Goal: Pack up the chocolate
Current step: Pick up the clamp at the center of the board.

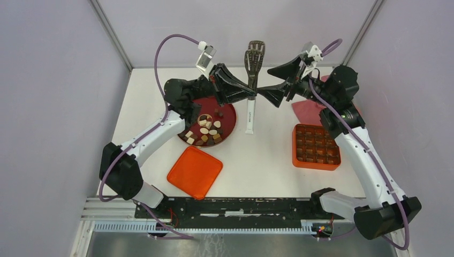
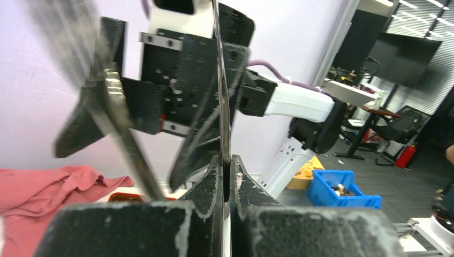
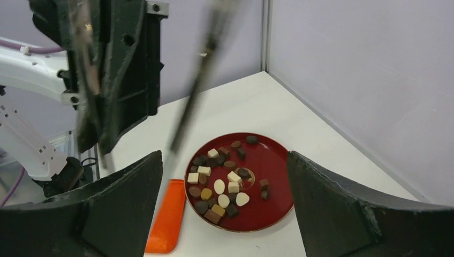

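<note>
Several chocolate (image 1: 206,131) pieces, dark brown, tan and cream-white, lie on a round dark red plate (image 1: 227,115). Above the table's middle, my left gripper (image 1: 251,93) is shut on black tongs with a white handle (image 1: 250,119), which point upward. In the left wrist view my left gripper (image 2: 226,160) pinches the thin tongs (image 2: 219,80) edge-on. My right gripper (image 1: 273,83) faces it from the right, open and holding nothing. The right wrist view looks between its fingers (image 3: 107,209) at the tongs, the chocolate (image 3: 225,182) and the plate (image 3: 273,160).
An orange box (image 1: 317,145) with a grid of compartments sits at the right. Its flat orange lid (image 1: 195,172) lies near the front left, beside the plate. A pink cloth (image 1: 308,110) lies behind the box. Pale lilac walls close in the table on three sides.
</note>
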You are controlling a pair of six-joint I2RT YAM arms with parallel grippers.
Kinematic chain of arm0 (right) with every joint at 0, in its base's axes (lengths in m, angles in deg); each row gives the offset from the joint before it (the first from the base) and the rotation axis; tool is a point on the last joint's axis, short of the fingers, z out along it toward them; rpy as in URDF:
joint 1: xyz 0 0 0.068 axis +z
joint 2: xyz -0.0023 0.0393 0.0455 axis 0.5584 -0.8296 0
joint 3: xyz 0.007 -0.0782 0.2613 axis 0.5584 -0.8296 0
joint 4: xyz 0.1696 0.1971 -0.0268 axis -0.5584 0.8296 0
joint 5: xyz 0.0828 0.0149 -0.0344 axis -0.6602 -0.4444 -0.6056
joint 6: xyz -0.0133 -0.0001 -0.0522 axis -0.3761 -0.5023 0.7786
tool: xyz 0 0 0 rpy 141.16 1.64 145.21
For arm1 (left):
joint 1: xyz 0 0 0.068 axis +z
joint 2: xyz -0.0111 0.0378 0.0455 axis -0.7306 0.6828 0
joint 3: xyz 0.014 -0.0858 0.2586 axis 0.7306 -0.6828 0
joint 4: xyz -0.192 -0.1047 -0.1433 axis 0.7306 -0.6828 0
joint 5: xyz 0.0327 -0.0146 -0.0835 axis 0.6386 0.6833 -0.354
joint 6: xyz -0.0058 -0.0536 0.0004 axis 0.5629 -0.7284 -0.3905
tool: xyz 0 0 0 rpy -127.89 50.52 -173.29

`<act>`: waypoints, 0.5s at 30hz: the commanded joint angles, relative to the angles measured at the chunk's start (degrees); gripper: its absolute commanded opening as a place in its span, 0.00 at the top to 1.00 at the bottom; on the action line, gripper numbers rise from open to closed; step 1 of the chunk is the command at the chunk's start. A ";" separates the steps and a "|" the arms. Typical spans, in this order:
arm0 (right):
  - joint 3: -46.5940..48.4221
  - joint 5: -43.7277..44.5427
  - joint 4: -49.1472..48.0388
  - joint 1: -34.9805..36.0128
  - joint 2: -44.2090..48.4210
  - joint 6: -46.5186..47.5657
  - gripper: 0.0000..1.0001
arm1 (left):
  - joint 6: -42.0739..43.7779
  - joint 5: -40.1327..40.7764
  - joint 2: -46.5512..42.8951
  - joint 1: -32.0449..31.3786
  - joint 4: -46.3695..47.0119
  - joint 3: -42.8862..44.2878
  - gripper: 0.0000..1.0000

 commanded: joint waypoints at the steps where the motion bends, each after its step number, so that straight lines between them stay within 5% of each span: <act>1: -1.23 -1.33 2.30 0.16 3.52 5.08 0.09 | 4.40 3.37 -2.07 1.58 -1.99 -0.37 0.98; 7: -5.49 -8.43 -5.10 0.27 3.59 -2.14 0.10 | 7.83 4.71 -4.84 2.99 -5.91 -1.95 0.98; 15: -6.76 -7.89 -11.77 0.86 -0.82 -10.04 0.14 | 2.21 3.55 -5.56 2.82 0.90 -2.96 0.98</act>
